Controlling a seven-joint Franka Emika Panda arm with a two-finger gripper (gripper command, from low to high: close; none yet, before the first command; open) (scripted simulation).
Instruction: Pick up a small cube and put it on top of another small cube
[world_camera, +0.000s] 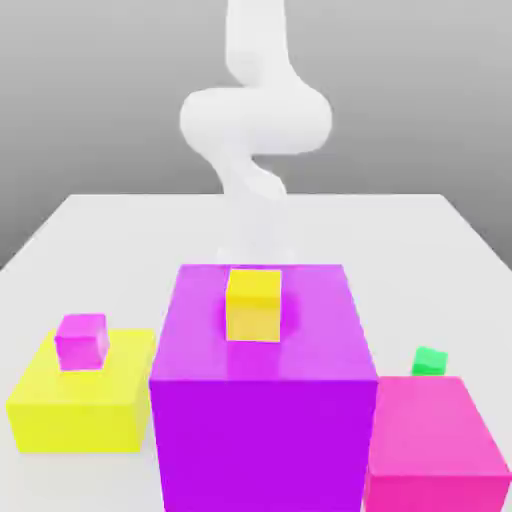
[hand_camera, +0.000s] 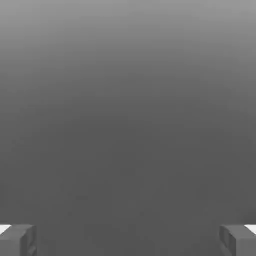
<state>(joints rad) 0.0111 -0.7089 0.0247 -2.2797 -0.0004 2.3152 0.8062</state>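
The cyan small cube is out of view. A small yellow cube (world_camera: 253, 303) rests on top of the big purple block (world_camera: 262, 400) in the middle of the exterior view. My white arm (world_camera: 255, 120) rises behind that block, and its lower end is hidden by the block. In the hand view my gripper (hand_camera: 128, 241) is open, its grey fingertips (hand_camera: 18, 240) set far apart against a plain grey backdrop, with nothing between them.
At the exterior view's left, a yellow block (world_camera: 80, 405) carries a small magenta cube (world_camera: 81, 340). At its right stands a pink block (world_camera: 435, 445), with a tiny green cube (world_camera: 430, 361) just behind it. All sit on a white table (world_camera: 120, 240).
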